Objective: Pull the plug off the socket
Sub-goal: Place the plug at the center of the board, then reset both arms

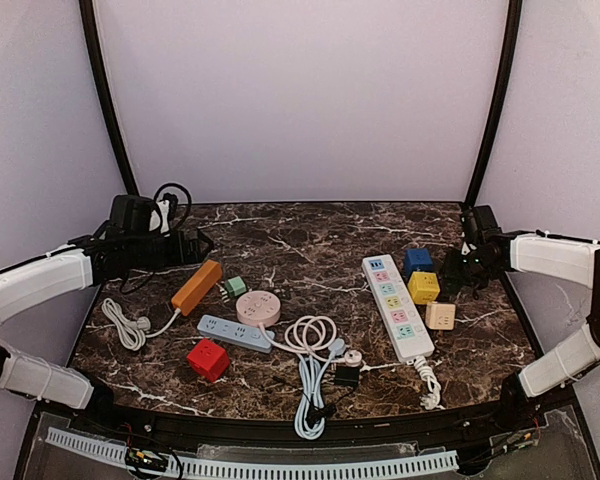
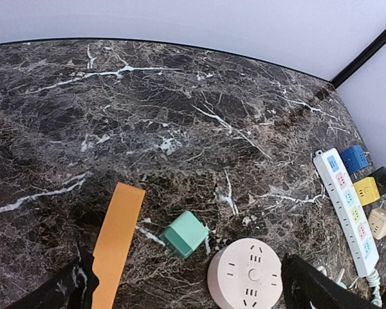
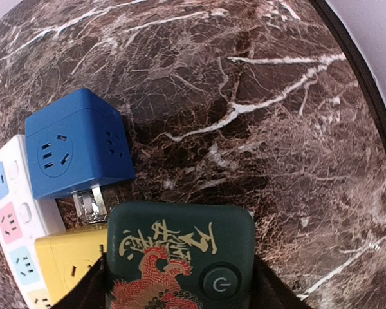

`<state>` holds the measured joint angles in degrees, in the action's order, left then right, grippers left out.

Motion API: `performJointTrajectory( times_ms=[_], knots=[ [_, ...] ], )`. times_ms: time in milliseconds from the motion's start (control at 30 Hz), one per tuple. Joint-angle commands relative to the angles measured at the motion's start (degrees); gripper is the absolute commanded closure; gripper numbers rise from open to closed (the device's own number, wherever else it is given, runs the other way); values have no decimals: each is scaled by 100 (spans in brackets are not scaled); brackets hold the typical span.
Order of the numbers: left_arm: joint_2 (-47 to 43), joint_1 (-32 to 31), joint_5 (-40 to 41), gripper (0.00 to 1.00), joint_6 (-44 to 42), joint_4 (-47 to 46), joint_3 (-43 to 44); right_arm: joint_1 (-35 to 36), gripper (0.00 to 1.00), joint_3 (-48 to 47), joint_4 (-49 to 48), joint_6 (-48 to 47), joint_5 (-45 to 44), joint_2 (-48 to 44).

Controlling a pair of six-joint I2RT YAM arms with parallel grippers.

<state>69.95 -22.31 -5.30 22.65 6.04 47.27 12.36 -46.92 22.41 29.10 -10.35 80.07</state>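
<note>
A dark brown marble-patterned table (image 1: pixel 320 235) carries an orange bar-shaped power strip (image 1: pixel 197 287), a small green cube adapter (image 1: pixel 235 286), a round pink socket hub (image 1: pixel 258 308), a pale blue power strip (image 1: pixel 234 333), a red cube socket (image 1: pixel 208 359), a coiled white cable (image 1: pixel 315 333), a long white power strip with pastel outlets (image 1: pixel 397 307), and a blue cube socket (image 1: pixel 417 262), a yellow cube socket (image 1: pixel 423 287) and a beige cube socket (image 1: pixel 440 316) beside it

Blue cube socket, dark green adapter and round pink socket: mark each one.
blue cube socket (image 3: pixel 77 138), right wrist view, on its top face.
dark green adapter (image 3: pixel 180 254), right wrist view, on its printed face.
round pink socket (image 2: pixel 248 277), left wrist view, centre of its top face.
</note>
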Motion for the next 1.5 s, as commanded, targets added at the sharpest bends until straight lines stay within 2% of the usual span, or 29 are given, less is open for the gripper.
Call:
performJointTrajectory(
  times_ms=[0,167,300,600,900,1000,1200,1300,1467],
  knots=[
    [-193,90,263,1,30,0,-131,-28,31,73,-174,52,43,16],
    [-157,141,283,1,145,-238,-244,-32,11,18,-171,9,18,-36],
    [-84,183,295,1,109,-484,-306,-26,2,-38,-163,-65,-65,-163],
    [618,703,149,1,-235,-1391,-10,-78,1,-622,-540,-899,-69,34],
    [832,2102,-286,1,-801,-2114,-103,-1167,1,-427,-1536,-1428,919,-491],
    [495,2698,-344,1,-795,-2444,-509,-1393,1,-41,-2005,-1648,881,-949],
    [-377,2751,959,1,-1381,-3816,-1801,-1412,1,1340,-3697,-2002,805,-2180],
    [-591,2747,1179,1,-1745,-4609,-2484,-1412,1,2297,-4781,-2094,585,-2719],
    [-582,2738,1300,1,-2036,-5283,-3134,-1412,1,3594,-6292,-2434,281,-3116]
  ],
)
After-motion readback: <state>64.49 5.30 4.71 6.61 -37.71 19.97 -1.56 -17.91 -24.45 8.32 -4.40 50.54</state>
